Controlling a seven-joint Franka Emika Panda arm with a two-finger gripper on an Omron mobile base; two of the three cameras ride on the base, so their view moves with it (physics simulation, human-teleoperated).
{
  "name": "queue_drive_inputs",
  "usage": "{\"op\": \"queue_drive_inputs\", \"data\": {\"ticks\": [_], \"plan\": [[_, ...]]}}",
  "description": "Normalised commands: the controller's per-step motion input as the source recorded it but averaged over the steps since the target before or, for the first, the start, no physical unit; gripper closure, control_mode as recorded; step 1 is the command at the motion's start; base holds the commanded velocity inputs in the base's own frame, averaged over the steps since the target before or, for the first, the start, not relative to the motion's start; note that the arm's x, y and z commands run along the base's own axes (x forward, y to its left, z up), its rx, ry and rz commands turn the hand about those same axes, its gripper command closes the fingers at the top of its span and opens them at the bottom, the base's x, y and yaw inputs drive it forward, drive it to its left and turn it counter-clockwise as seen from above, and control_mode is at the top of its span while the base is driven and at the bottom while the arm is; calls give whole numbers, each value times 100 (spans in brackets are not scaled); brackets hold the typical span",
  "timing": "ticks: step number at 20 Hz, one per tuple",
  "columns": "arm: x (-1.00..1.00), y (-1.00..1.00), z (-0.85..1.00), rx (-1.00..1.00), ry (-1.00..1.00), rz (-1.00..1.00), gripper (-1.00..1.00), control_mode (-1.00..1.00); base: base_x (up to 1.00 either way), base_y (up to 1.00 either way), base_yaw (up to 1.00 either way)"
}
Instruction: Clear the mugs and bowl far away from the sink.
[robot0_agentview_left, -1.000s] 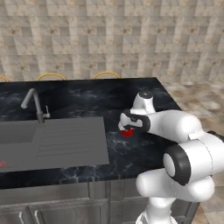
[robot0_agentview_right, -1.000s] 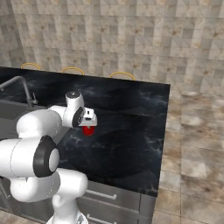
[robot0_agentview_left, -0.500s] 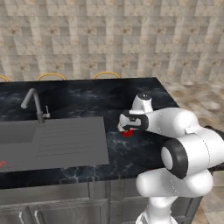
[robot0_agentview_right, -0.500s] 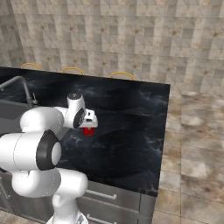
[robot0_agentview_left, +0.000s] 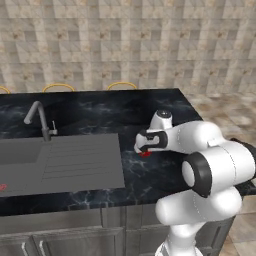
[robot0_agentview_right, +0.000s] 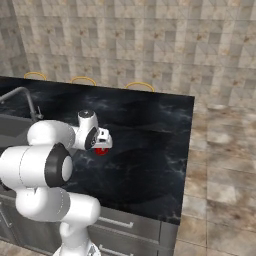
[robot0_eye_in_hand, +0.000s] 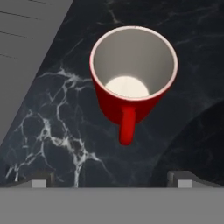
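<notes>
A: From the left base view, where is the red mug (robot0_agentview_left: 145, 153) relative to the sink (robot0_agentview_left: 57, 162)?

B: It stands on the black marbled counter (robot0_agentview_left: 105, 112), just beside the sink's right edge. Only a sliver of red shows under the white hand. The ribbed drainboard (robot0_agentview_left: 82, 159) is the part of the sink nearest the mug, and the grey faucet (robot0_agentview_left: 40, 118) rises at the sink's back rim, well apart from the mug.

A: Anything else by the sink there?

B: A small red spot (robot0_agentview_left: 2, 187) sits at the picture's left edge, on the sink; I cannot tell what it is. Behind the counter, three tan chair backs (robot0_agentview_left: 58, 87) curve up against the stone-tiled wall (robot0_agentview_left: 125, 45).

A: And the right base view?

B: The mug (robot0_agentview_right: 102, 150) again shows as a bit of red under the hand, on the counter (robot0_agentview_right: 150, 140), on the side away from the faucet (robot0_agentview_right: 22, 100). The counter's far end lies well beyond it, next to the tiled floor (robot0_agentview_right: 220, 150).

A: The hand view?

B: It looks almost straight down into the mug (robot0_eye_in_hand: 131, 83): upright, white inside, handle (robot0_eye_in_hand: 127, 124) pointing toward the bottom of that view. The sink's grey ribbed surface (robot0_eye_in_hand: 26, 48) fills the corner just beside it.

A: And the fingers?

B: The fingers (robot0_eye_in_hand: 39, 180) stand spread wide, one tip at each lower corner, with the mug between their lines but untouched. They hold nothing.
</notes>
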Motion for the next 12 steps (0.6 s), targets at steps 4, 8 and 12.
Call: {"op": "queue_drive_inputs", "data": {"ticks": [4,8,12], "plan": [[19,-1,-17,0,0,0,-100,-100,0,0,0],[15,-2,-19,0,0,0,-100,-100,0,0,0],[16,-3,-13,0,0,0,-100,-100,0,0,0]]}}
